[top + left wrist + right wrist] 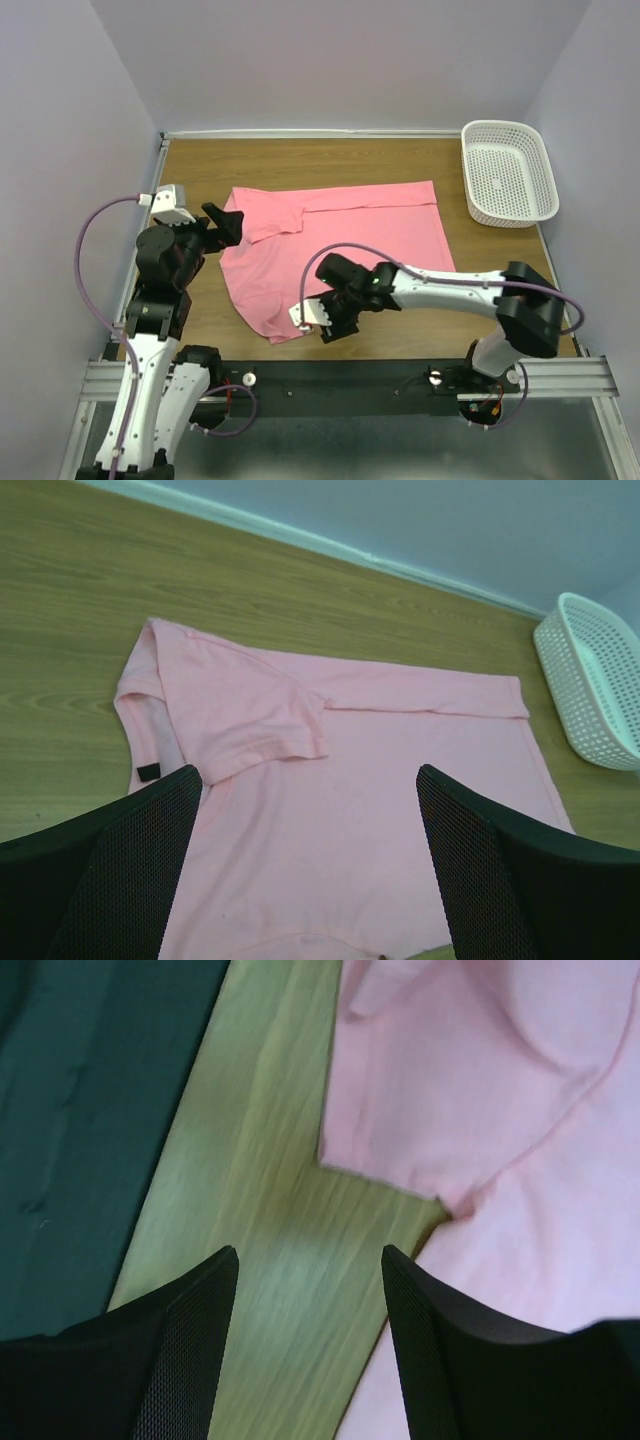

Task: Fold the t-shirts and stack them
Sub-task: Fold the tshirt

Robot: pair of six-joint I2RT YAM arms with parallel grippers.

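Note:
One salmon-pink t-shirt (340, 235) lies spread on the wooden table, its left sleeve (255, 715) folded in over the body. My left gripper (228, 222) hovers at the shirt's left edge near the collar, open wide. In the left wrist view the cloth (330, 810) lies below the open left gripper (310, 815), untouched. My right gripper (322, 328) is at the shirt's near-left corner. In the right wrist view it (308, 1255) stands open over bare wood, with the shirt's sleeve hem (470, 1110) just beyond and to the right of its fingers.
A white perforated basket (508, 172) stands at the back right corner; its rim (590, 680) also shows in the left wrist view. The black front rail (350, 375) runs along the near table edge, close to the right gripper. Walls close in the table at back and sides.

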